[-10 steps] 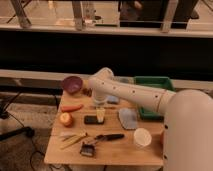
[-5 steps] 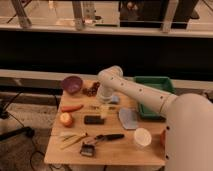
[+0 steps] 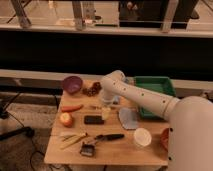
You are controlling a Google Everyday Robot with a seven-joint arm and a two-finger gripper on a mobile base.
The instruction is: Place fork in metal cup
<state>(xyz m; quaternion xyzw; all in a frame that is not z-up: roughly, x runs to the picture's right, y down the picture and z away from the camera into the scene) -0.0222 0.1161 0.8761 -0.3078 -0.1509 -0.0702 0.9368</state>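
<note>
While the fork is not yet picked up, the near edge of the table (image 3: 120,152) holds only bystanders: the yellow utensils (image 3: 72,139), the black-handled tool (image 3: 111,136) and the white cup (image 3: 142,137). Farther in lies the black block (image 3: 94,119), and just beyond its right end hangs the gripper (image 3: 105,114), pointing down from the bent white arm, its jaws spread wide with nothing seen between them. The fork (image 3: 95,106) appears as a thin dark streak on the wood just far of the block and a little left of the gripper. Its long axis seems to run left to right, though it is faint and hard to make out. On that reading, the coming move turns on a short shift to the left and slightly far, with the jaws set across that left-right line. The metal cup (image 3: 116,100) looks to stand just right of the wrist, partly hidden by the arm, so the carry afterwards should be brief. Farthest back sit the purple bowl (image 3: 72,84) and the green bin (image 3: 155,86). Compared with a second ago, the elbow has shifted right and a little lower in view, and the gripper has moved right and lower, to just off the block's right end.
</note>
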